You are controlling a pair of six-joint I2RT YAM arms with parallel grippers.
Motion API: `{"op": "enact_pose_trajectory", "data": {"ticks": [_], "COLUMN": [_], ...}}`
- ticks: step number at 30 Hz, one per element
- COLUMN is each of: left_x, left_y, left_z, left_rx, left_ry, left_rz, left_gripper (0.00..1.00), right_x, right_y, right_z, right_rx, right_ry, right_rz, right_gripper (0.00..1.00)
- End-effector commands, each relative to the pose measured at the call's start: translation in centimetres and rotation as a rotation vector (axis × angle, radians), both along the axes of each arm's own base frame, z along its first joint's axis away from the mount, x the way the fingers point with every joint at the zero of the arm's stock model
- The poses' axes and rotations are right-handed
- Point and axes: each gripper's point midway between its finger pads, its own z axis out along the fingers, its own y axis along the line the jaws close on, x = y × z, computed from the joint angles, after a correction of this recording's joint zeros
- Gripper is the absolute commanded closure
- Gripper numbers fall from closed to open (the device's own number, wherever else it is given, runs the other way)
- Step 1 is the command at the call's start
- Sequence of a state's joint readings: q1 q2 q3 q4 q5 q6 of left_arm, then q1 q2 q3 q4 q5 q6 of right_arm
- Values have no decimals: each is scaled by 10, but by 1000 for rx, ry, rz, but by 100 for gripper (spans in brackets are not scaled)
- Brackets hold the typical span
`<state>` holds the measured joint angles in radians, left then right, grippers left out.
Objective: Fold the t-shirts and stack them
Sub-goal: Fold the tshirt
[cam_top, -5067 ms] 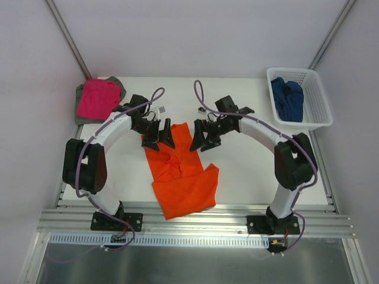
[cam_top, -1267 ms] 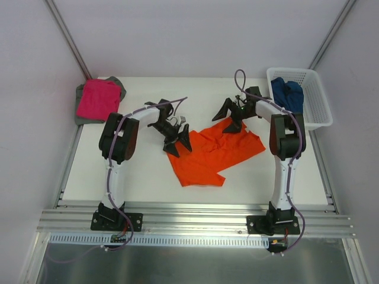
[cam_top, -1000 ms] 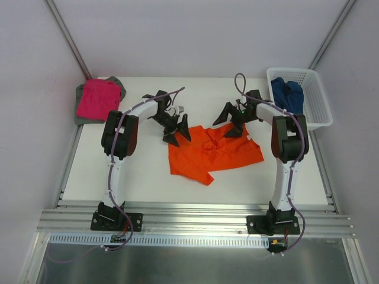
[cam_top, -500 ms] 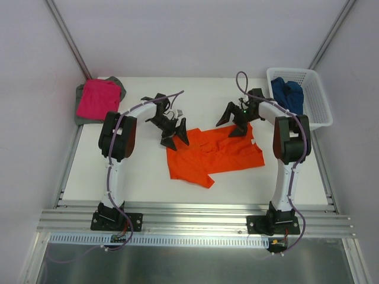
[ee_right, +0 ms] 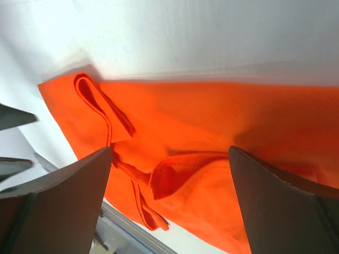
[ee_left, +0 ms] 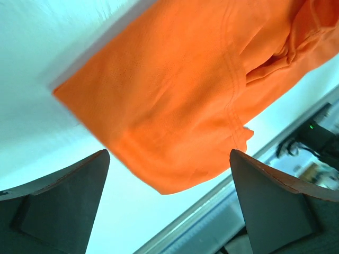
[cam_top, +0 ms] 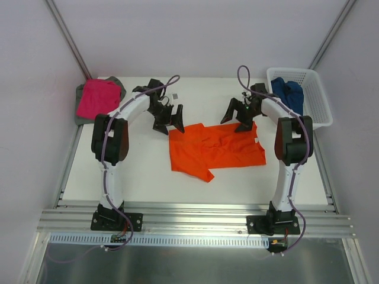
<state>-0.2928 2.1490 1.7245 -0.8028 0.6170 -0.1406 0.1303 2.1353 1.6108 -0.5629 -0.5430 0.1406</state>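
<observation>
The orange shirt (cam_top: 216, 151) now lies spread crosswise in the middle of the white table (cam_top: 136, 171); a few seconds ago it lay lengthwise, and a second ago both arms were setting its far edge down. The left gripper (cam_top: 170, 124) has just let go and pulled back. It hovers just past the shirt's far left corner with its black fingers (ee_left: 58, 196) spread wide and nothing between them. The right gripper (cam_top: 235, 121) hangs just over the far right corner, equally wide and empty. The laying-out seems finished, so folding can likely begin. The shirt is a matte, fine-knit cloth forming a rough rectangle, with a stitched hem line running across it. Soft creases bunch near its middle, and a sleeve is doubled over on itself. A pointed flap sticks out near the middle of the near edge, so some smoothing may be needed first. Well to the shirt's left, a pink shirt (cam_top: 98, 97) sits folded square on a grey shirt (cam_top: 79, 114) that shows only at its edges. Well to the orange shirt's right, a blue shirt (cam_top: 287, 97) lies crumpled in a white lattice basket (cam_top: 320, 115).
</observation>
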Motion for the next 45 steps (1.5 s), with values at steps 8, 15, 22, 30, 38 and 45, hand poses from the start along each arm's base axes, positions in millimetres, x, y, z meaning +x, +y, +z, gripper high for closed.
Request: {"op": "enact_pose_trajectory", "data": {"ticks": [8, 15, 22, 30, 38, 45], "left_x": [37, 48, 32, 18, 13, 11], "left_y": [75, 113, 132, 155, 170, 173], "left_z": [155, 205, 208, 186, 176, 172], "left_rx": [277, 347, 347, 338, 326, 316], "left_ry": [-564, -715, -708, -621, -573, -556], "left_rz": [177, 280, 316, 374, 423, 429], "left_gripper": [1, 1, 1, 1, 1, 1], "right_x": [-41, -92, -97, -87, -89, -88], "right_y": [45, 92, 95, 118, 135, 141], "right_z": [130, 102, 60, 30, 13, 6], "right_rx": [4, 111, 105, 101, 97, 112], "right_ry": [-308, -159, -44, 15, 43, 41], "right_rz": [210, 284, 273, 312, 345, 366], "right_gripper": [5, 33, 37, 41, 43, 63]}}
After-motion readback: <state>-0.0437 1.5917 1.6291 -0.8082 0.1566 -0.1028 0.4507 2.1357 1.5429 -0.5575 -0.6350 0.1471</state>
